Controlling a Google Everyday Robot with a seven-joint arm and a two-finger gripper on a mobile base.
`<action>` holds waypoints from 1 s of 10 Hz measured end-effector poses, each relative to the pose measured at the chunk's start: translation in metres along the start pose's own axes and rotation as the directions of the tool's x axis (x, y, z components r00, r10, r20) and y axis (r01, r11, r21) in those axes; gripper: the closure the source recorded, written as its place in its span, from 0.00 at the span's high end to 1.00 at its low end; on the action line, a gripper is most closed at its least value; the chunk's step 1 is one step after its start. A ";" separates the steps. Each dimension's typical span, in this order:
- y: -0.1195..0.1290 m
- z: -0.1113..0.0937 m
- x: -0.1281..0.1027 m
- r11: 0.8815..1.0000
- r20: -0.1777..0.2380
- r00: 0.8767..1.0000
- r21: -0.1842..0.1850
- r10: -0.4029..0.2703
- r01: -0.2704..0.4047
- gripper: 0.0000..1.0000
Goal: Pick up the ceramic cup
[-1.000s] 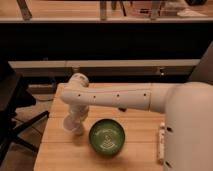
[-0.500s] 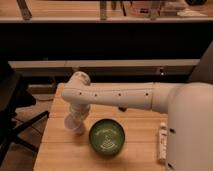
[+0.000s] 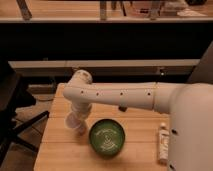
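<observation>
My gripper (image 3: 75, 123) hangs down from the white arm's bent wrist, just above the wooden table (image 3: 55, 150), left of the dark green bowl (image 3: 106, 137). A small white rounded shape at the gripper's tip (image 3: 78, 127) looks like the ceramic cup. It merges with the white gripper, so I cannot tell whether it is held or only touched. It sits close to the bowl's left rim.
A slim white tube-like bottle (image 3: 162, 142) lies near the table's right edge, partly behind my white body. A dark office chair (image 3: 12, 107) stands left of the table. A dark counter front and shelf run behind it.
The wrist and gripper have shifted slightly to the right, towards the bowl. The bowl and bottle have not moved.
</observation>
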 end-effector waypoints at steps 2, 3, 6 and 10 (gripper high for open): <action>0.004 -0.002 0.001 1.000 0.000 1.000 -0.003 0.000 0.000 0.00; 0.005 -0.002 0.001 1.000 0.001 1.000 -0.004 -0.001 0.001 0.00; 0.008 -0.003 0.001 1.000 0.004 1.000 -0.009 -0.001 0.001 0.00; 0.014 -0.004 0.002 1.000 0.008 1.000 -0.016 0.000 0.000 0.00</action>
